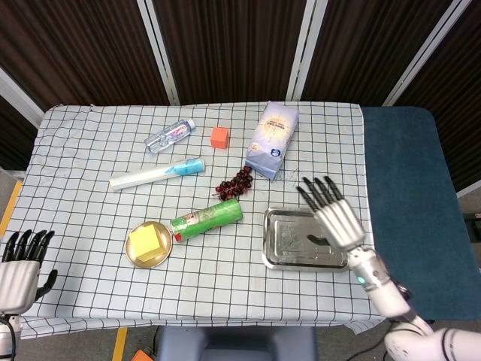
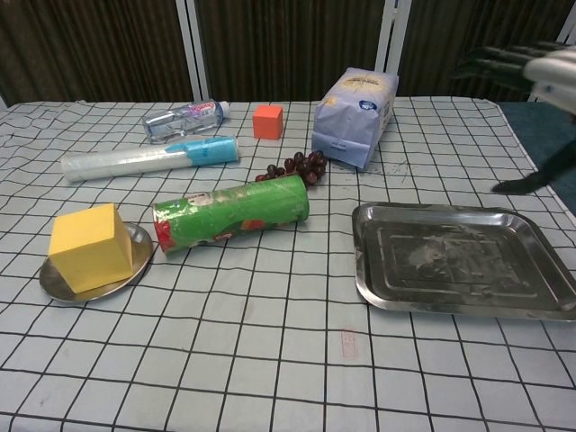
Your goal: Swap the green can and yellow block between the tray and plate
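the green can (image 2: 231, 212) lies sideways, its label print too blurred to read.

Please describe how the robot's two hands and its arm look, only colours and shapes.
The right hand has a silver-grey metal palm and black fingers; its white rounded forearm carries a small green light. The left hand looks alike: pale grey palm, black fingers.

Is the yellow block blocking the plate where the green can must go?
Yes. The yellow block sits on the plate, filling it. The green can lies on the cloth beside it, and the tray is bare.
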